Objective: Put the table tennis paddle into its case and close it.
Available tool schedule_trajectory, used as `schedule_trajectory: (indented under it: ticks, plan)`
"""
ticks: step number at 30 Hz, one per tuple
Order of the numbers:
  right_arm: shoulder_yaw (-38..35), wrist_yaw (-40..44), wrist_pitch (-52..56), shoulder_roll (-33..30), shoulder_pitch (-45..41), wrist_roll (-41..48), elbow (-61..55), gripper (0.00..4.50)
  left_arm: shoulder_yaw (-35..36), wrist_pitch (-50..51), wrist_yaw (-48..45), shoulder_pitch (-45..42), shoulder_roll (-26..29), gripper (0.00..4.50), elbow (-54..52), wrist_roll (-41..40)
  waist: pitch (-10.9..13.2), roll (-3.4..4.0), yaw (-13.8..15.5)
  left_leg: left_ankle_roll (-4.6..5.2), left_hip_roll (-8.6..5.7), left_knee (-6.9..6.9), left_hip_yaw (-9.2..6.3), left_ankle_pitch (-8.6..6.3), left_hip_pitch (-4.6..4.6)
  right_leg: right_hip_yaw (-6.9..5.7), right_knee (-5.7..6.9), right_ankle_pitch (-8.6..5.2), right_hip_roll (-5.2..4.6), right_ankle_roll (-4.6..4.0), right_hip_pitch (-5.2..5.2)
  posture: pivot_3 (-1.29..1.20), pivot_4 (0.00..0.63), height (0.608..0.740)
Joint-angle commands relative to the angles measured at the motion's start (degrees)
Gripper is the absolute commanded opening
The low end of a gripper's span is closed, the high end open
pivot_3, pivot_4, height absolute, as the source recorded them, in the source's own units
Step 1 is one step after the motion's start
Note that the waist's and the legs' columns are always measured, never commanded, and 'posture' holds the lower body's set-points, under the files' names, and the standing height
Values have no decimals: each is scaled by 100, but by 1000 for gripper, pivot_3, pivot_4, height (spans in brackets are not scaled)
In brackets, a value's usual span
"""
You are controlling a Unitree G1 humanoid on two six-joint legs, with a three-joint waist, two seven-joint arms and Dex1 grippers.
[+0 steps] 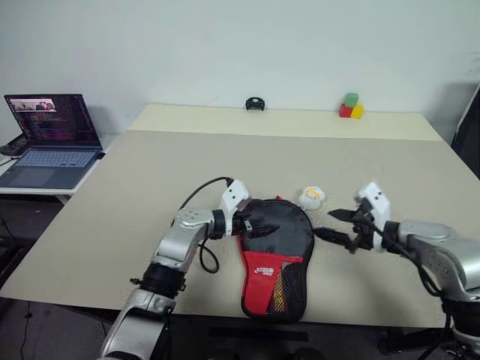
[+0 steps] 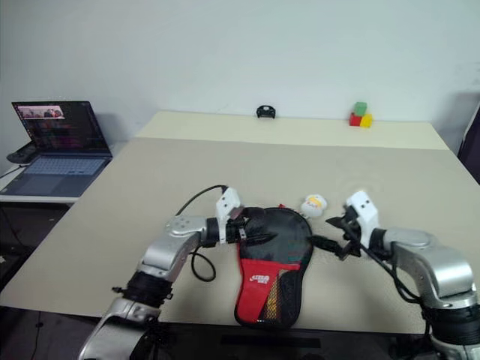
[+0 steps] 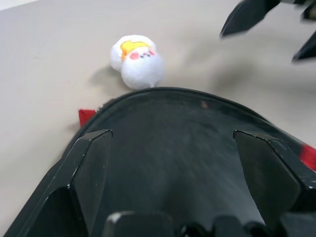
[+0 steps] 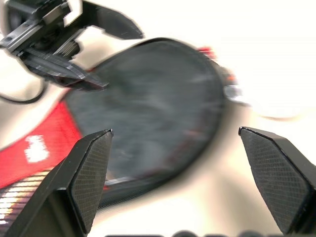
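The case (image 1: pixel 274 251) lies flat near the table's front edge, its round black part pointing away from me and its red lower part with the mesh pocket and white logo toward me. Its white-yellow charm (image 1: pixel 311 197) rests on the table just past the round end. The table tennis paddle is hidden. My left gripper (image 1: pixel 253 223) is open, its fingers over the left edge of the case's black part (image 3: pixel 182 148). My right gripper (image 1: pixel 339 226) is open just right of the case, above the table, holding nothing.
An open laptop (image 1: pixel 52 139) sits on a lower side table at the left. At the table's far edge are a small black object (image 1: pixel 255 103) and a cluster of green, red and yellow blocks (image 1: pixel 350 106). The table's (image 1: pixel 225 157) middle is bare.
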Motion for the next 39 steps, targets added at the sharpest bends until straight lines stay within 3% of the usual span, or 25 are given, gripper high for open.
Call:
schedule_trajectory:
  ticks: [1, 7, 15, 27, 36, 39]
  plan:
    - [-101, -37, -192, -45, -117, 73, -11, 4500, -142, -349, 25, -232, -162, 4275, 346, 93, 0, 0, -7, 0, 2, 0, 0, 0, 0, 1, 0, 0, 2, 0, 0, 0, 150, 740]
    - [1, -613, -699, 244, -836, -412, 867, 4500, -403, -581, -116, -159, -236, 4275, 722, 264, 3, 4, -23, 0, 5, 2, 5, 1, 2, 6, 4, -1, 5, -1, -2, 0, 150, 740]
    - [332, -1034, -954, 1090, -2154, -707, 2516, 4500, -503, -768, -130, 26, -217, 4275, 799, 379, 1, 6, -21, -2, 7, 2, 5, 2, 6, 7, 10, -2, 5, -4, -2, 0, 150, 740]
    - [758, -1196, -2451, 1755, -2922, -1599, 4952, 4500, -497, -684, -71, 169, -240, 4275, 619, 367, -2, 12, -30, -3, 6, 4, 11, 2, 7, 11, 19, -2, 3, -5, -8, 0, 150, 740]
    - [787, -1119, -2722, 1997, -3055, -1771, 5543, 4500, -499, -584, -40, 246, -243, 4275, 484, 363, -3, 14, -48, -4, 6, 5, 18, 3, 6, 17, 27, -2, 3, -5, -15, 0, 150, 740]
    - [809, -1139, -2759, 2023, -3045, -1834, 5550, 3858, -498, -610, -28, 228, -244, 4333, 545, 386, -4, 15, -48, -5, 6, 6, 18, 3, 6, 18, 27, -2, 2, -5, -15, 0, 150, 740]
